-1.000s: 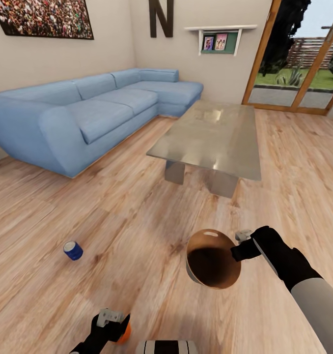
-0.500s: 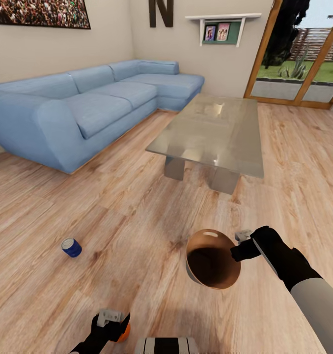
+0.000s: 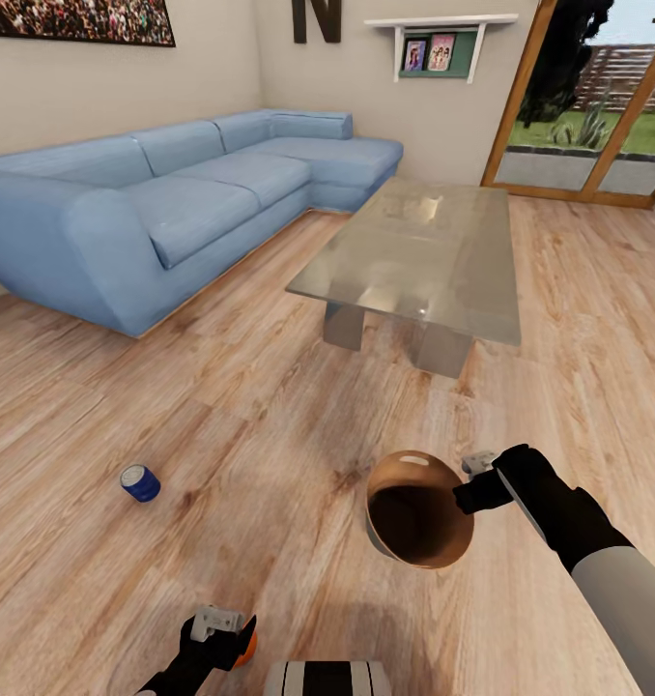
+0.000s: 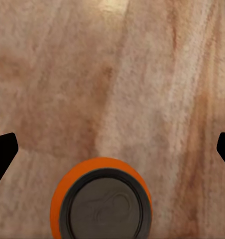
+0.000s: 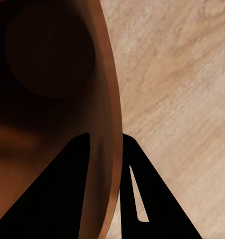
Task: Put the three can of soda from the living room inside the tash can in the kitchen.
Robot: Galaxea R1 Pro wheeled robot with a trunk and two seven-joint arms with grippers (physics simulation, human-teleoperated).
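Observation:
The trash can [image 3: 419, 509], copper-brown inside, hangs tilted above the wood floor, and my right gripper [image 3: 469, 489] is shut on its rim. In the right wrist view the two dark fingers [image 5: 67, 194] straddle the can's wall [image 5: 103, 99]. A bright orange soda can [image 3: 246, 651] with a grey top [image 4: 101, 209] stands on the floor under my left gripper [image 3: 217, 633]. That gripper is open, its fingertips [image 4: 4, 152] far apart on either side of the can and not touching it. A dark blue soda can [image 3: 140, 482] stands on the floor to the left. The third can is out of view.
A blue corner sofa [image 3: 163, 217] runs along the left wall. A glass coffee table [image 3: 419, 256] stands ahead in the middle. Glass doors with wood frames [image 3: 588, 116] are at the back right. Open floor lies between the table and me.
The whole picture has slid slightly, so the camera tilted further down. Both grippers, the trash can and the orange can keep their places in the view.

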